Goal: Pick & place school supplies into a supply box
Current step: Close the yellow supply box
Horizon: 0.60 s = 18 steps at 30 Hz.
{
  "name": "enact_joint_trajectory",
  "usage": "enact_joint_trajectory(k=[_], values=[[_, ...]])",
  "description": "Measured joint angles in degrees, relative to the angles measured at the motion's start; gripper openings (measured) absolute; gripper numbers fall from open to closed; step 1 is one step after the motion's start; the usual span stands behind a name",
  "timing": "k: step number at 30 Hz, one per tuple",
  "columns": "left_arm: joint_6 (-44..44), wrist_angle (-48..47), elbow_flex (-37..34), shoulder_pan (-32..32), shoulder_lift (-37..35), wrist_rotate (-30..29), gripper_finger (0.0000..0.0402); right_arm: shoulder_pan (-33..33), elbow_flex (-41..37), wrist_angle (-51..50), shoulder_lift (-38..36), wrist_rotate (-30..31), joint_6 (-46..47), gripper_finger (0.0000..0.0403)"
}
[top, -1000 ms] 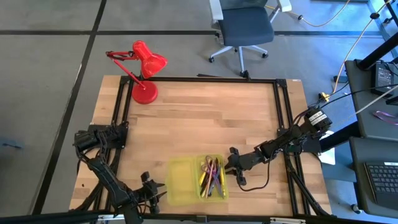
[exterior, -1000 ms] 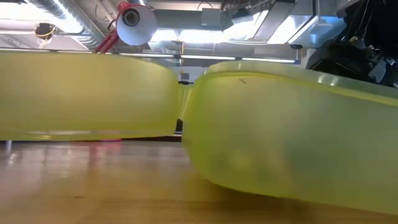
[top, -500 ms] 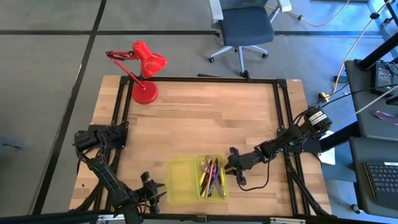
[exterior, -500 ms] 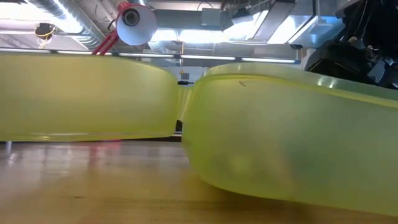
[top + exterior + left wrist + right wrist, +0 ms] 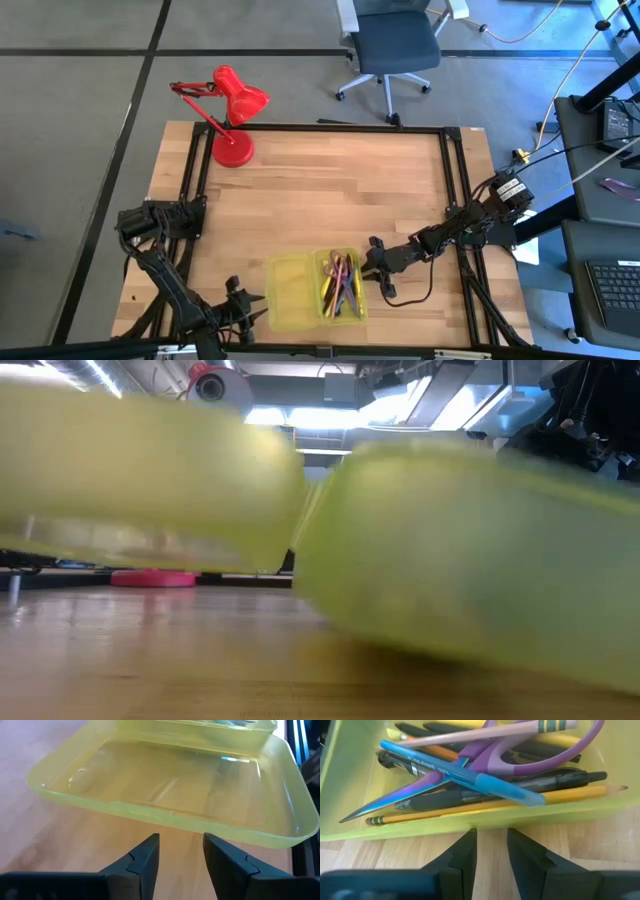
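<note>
The right gripper (image 5: 491,851) has its two dark fingers (image 5: 462,855) a little apart, with bare wood showing between them. They sit just beside the near wall of the yellow-green supply box (image 5: 350,785), not touching it. Inside the box lies a pile of school supplies. The purple-handled scissors (image 5: 470,767) lie on top, with shiny blades pointing to one side. A blue pen (image 5: 465,774) lies across the scissors. A yellow pencil (image 5: 520,800) and black pens (image 5: 520,782) lie under them. A pale pencil (image 5: 485,734) lies across the scissors' handles.
</note>
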Motion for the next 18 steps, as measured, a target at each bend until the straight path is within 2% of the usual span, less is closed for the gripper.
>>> enact_joint_trajectory(k=[18], values=[[-0.05, 0.03, 0.0, -0.36, 0.0, -0.56, 0.0147, 0.0, 0.0, -0.13, 0.01, -0.07, 0.27, 0.0114]])
